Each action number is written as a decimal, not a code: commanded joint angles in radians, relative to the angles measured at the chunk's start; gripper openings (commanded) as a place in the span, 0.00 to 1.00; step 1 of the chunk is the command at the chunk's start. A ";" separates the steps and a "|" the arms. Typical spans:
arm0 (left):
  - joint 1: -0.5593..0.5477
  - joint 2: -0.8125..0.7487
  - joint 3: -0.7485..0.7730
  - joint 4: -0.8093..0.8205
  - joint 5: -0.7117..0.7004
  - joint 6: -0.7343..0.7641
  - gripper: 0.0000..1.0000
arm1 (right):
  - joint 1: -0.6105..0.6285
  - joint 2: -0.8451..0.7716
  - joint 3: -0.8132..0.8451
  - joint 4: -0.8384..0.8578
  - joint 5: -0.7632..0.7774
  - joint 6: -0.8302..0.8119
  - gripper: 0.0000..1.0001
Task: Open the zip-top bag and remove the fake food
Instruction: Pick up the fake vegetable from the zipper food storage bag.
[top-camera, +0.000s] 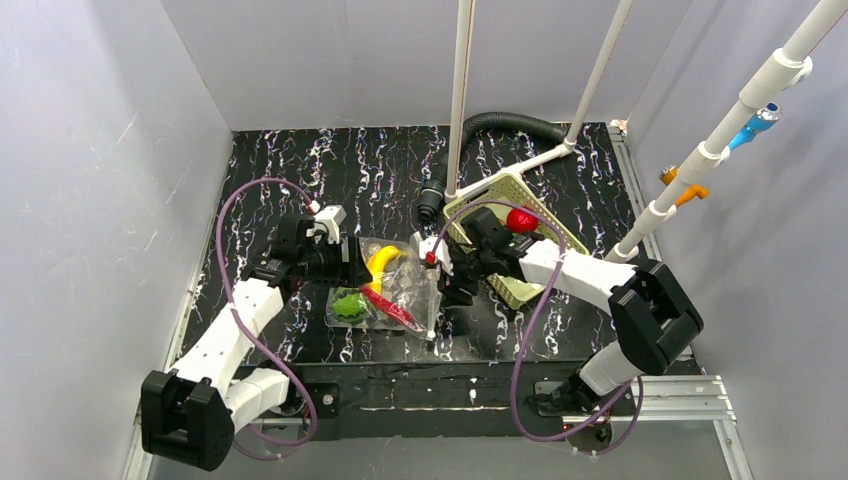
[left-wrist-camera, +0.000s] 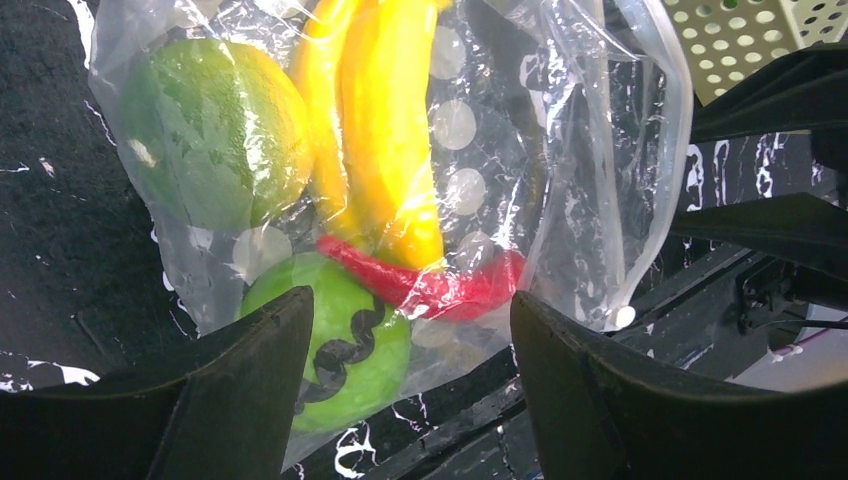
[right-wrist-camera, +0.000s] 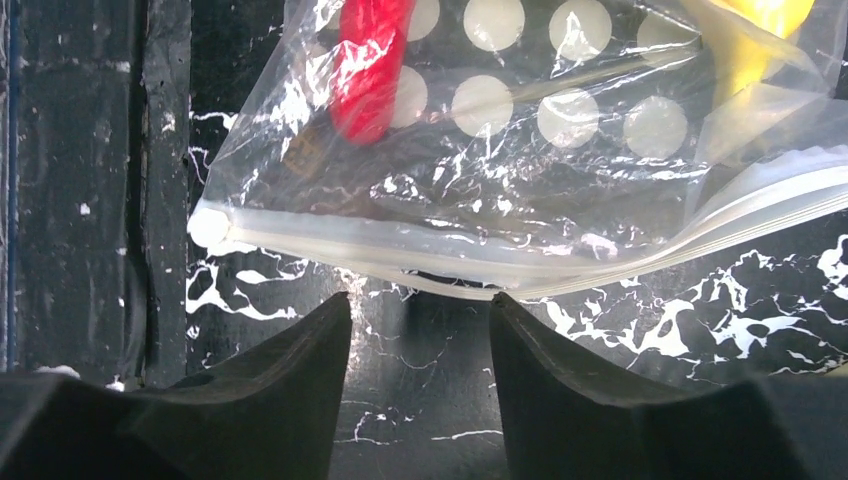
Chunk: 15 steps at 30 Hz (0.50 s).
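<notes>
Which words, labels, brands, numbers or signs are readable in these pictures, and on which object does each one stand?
None: no word, number or brand can be read in any view.
The zip-top bag bears only rows of white dots.
The green round piece bears a black wavy line, a pattern, not a letter.
The basket shows only holes.

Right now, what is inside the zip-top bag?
Seen through the zip-top bag: yellow banana, red chili, plain green round piece, green piece with a black wavy line. Anything beneath them is covered.
</notes>
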 joint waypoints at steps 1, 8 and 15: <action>0.006 -0.082 0.004 -0.006 0.043 -0.039 0.69 | 0.009 0.023 0.058 0.049 -0.008 0.082 0.57; 0.006 -0.235 -0.101 0.023 0.111 -0.259 0.57 | 0.009 0.072 0.095 0.066 -0.050 0.187 0.50; -0.061 -0.247 -0.182 0.063 0.075 -0.411 0.39 | 0.010 0.126 0.130 0.069 -0.066 0.264 0.46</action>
